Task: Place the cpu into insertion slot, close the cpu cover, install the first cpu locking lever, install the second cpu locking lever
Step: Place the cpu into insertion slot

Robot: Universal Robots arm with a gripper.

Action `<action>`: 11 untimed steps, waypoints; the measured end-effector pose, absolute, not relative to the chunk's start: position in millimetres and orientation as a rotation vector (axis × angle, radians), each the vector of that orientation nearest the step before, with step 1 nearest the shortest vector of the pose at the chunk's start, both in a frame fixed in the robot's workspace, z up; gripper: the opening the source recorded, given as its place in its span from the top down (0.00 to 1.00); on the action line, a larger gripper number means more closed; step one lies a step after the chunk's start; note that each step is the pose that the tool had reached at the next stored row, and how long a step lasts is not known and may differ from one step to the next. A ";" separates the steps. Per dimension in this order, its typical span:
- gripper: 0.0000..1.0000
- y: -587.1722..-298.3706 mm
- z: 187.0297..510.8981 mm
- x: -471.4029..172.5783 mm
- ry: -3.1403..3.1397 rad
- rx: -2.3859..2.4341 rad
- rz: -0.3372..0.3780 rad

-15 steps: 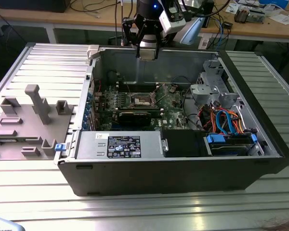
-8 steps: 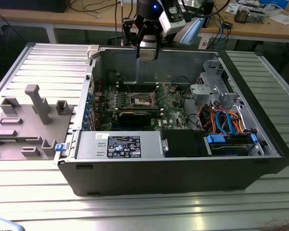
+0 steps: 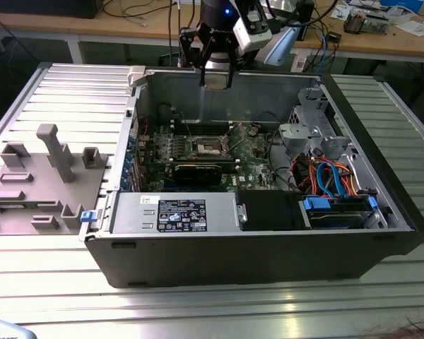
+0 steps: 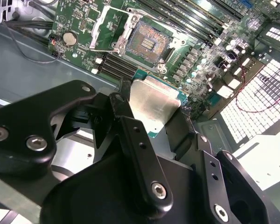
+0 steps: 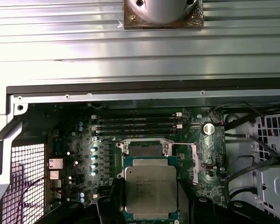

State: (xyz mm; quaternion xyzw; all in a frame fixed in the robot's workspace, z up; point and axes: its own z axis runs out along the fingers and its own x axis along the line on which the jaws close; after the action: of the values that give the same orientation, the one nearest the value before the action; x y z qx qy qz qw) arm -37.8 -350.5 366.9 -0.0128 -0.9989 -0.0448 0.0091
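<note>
1. The cpu point(image 4: 154, 105) is pinched by the gripper point(image 4: 151, 112). The black fingers point(image 4: 176, 125) are pressed against two opposite edges, and the silver top is bare between them.
2. The cpu is held in the air over the open case point(image 3: 268, 247) and touches nothing but the fingers. The slot point(image 4: 148, 44) lies apart from it, on the green board point(image 4: 74, 18).
3. The slot is uncovered, so its field of contacts can be seen. The cover point(image 4: 96, 24) is swung away to one side of the slot, and green board is seen through its cut-out.
4. The height is made clear by the exterior view. There the gripper point(image 3: 217, 74) is seen above the far wall of the case, well above the slot point(image 3: 206, 147). The ribbed table point(image 3: 56, 85) around the case is also shown.
5. In the first wrist view the cpu point(image 5: 150, 189) is seen flat from above, inside the gripper point(image 5: 150, 199). The slot point(image 5: 147, 149) is seen just past the edge of the cpu, and the memory slots point(image 5: 137, 123) lie beyond it.
6. The grip itself is shown closest by the second wrist view, where the cpu is seen at a slant between the two fingers.
</note>
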 end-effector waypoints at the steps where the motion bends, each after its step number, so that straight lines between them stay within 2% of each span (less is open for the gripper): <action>1: 0.45 -350.5 366.7 -37.8 -3.120 -0.040 -0.140; 11: 0.45 -350.5 364.1 -37.8 -3.120 -0.040 -0.140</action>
State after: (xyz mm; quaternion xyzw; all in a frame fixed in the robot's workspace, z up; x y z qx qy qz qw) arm -37.8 -350.5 364.1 -0.0128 -0.9989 -0.0449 0.0091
